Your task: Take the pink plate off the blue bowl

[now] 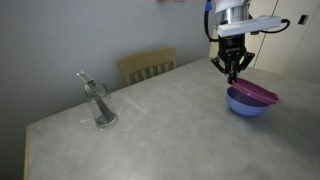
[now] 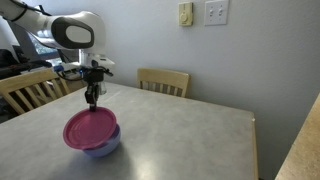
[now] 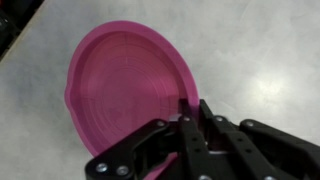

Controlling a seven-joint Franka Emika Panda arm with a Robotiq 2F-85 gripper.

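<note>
**Claw closed over the far rim of the plate**

Nearest on the grey tabletop (image 2: 200,135), towards its left end, stands the blue bowl (image 2: 106,150). The pink plate (image 2: 90,129) is held face up above it by the claw. It does not hang level: it overhangs the bowl on the left, and in an exterior view (image 1: 258,93) it looks slightly tilted.

Just behind, the claw (image 2: 92,101) hangs straight down over the plate's far rim. Its fingers (image 3: 188,118) are drawn together almost to a point. In the wrist view the tips are right at the rim, with it nipped between them.

From the claw, nearly the whole plate spreads towards the near side, with only the rim between the tips. The plate is round, so it has no long axis and points no particular way. Only its open face, turned up, and that near rim matter. My guess is that lifting it means keeping the fingers astride the rim.

Farther off are a drinking glass (image 1: 100,106) holding a fork (image 1: 86,78), well apart from the bowl, and a wooden chair (image 2: 163,80) at the far edge.
</note>
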